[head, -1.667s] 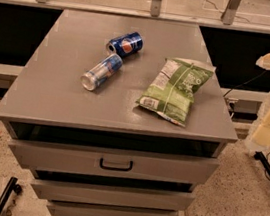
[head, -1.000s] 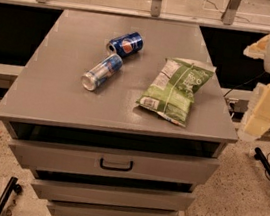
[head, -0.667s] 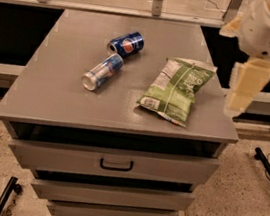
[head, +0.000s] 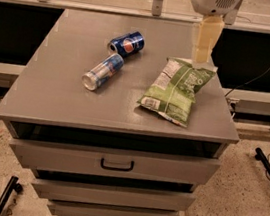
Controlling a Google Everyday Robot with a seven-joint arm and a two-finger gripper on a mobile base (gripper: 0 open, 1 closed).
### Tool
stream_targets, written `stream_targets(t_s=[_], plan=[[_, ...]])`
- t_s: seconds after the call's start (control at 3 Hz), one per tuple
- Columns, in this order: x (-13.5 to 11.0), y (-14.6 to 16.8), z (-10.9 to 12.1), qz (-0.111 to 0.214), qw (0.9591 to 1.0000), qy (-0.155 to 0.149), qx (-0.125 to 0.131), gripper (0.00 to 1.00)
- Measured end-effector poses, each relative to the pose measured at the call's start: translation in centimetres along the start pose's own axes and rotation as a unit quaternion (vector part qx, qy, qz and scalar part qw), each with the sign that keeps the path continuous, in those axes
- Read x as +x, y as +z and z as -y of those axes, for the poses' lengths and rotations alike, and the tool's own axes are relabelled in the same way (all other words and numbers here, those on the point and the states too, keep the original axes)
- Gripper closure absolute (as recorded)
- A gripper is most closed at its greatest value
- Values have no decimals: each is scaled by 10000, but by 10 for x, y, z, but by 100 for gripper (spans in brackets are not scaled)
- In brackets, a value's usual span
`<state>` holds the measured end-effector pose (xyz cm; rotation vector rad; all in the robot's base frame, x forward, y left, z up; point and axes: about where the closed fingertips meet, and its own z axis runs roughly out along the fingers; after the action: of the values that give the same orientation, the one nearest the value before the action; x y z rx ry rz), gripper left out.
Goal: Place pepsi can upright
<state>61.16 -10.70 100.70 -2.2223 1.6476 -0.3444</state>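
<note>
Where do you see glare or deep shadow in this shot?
Camera view: even light; the gripper, hanging over the chip bag, is brightest; pale sheen on the silver-and-blue can; the pepsi can, lying on its side, looks dark; deepest shadow sits under the cabinet top.

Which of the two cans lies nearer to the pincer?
The pepsi can, short and dark blue. The slimmer silver can lies farther off. The pincer hangs above the far end of the chip bag.

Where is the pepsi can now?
The pepsi can lies on its side on the cabinet, rear centre, beside the silver can; the gripper hangs right of it, near the chip bag.
</note>
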Motion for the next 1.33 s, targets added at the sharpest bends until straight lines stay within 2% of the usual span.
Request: stream_targets(t_s=[0.33,0.67,1.0,1.33], plan=[[-22,29,44,270,9990,-354,11,0],[-40,61,72,544,9972,-508,9,0],[-50,93,90,704,9961,-537,20,0],[-47,114,108,826,9945,-543,349,0]])
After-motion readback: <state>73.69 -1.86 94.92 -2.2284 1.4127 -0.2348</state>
